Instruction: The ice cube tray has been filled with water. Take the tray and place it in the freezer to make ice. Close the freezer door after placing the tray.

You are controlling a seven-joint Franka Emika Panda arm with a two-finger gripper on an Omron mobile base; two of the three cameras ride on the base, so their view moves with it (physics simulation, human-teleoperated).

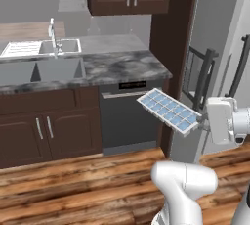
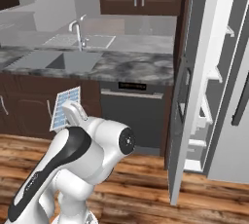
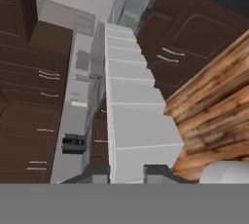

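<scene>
The ice cube tray [image 1: 167,111] hangs tilted in the air in front of the dishwasher, its far end higher. Its pale blue water [image 1: 160,103] shows across the cells. My gripper [image 1: 200,122] is shut on the tray's near right end. In the hand view the tray's white underside [image 3: 130,96] runs away from the fingertips [image 3: 97,172]. From the right base view the tray [image 2: 64,106] peeks out behind my arm. The freezer door [image 1: 216,28] stands open just right of the tray, handle [image 1: 207,77] facing me. The freezer [image 2: 206,116] shows its white shelves.
A dark dishwasher [image 1: 128,116] sits under the marbled counter [image 1: 122,65], with a sink [image 1: 44,67] and faucet to the left. Brown cabinets line the wall. The other fridge door [image 2: 239,62] stays closed on the far right. Wooden floor lies below.
</scene>
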